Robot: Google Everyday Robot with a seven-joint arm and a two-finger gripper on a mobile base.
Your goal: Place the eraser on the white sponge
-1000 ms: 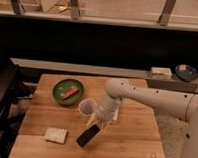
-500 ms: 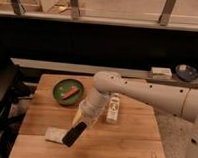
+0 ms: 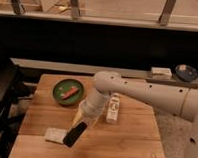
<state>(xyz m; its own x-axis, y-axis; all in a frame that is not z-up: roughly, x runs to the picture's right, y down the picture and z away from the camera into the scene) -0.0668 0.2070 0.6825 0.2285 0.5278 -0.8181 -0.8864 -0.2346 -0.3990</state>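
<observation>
The black eraser point(image 3: 74, 135) hangs tilted in my gripper point(image 3: 82, 123), just above the wooden table. Its lower end is over the right edge of the white sponge point(image 3: 54, 135), which lies flat at the table's front left. I cannot tell whether the eraser touches the sponge. My arm point(image 3: 137, 93) reaches in from the right and down to the gripper. The gripper is shut on the eraser's upper end.
A green bowl point(image 3: 68, 92) with an orange-red item sits at the back left. A white labelled bottle point(image 3: 113, 108) stands just right of my wrist. The wooden table point(image 3: 124, 145) has its front edge near the sponge. A counter with a dark dish point(image 3: 185, 72) lies behind.
The gripper has carried the eraser up and left toward the sponge; the eraser's lower end now overlaps the sponge's right edge. The clear cup seen earlier is hidden behind my arm.
</observation>
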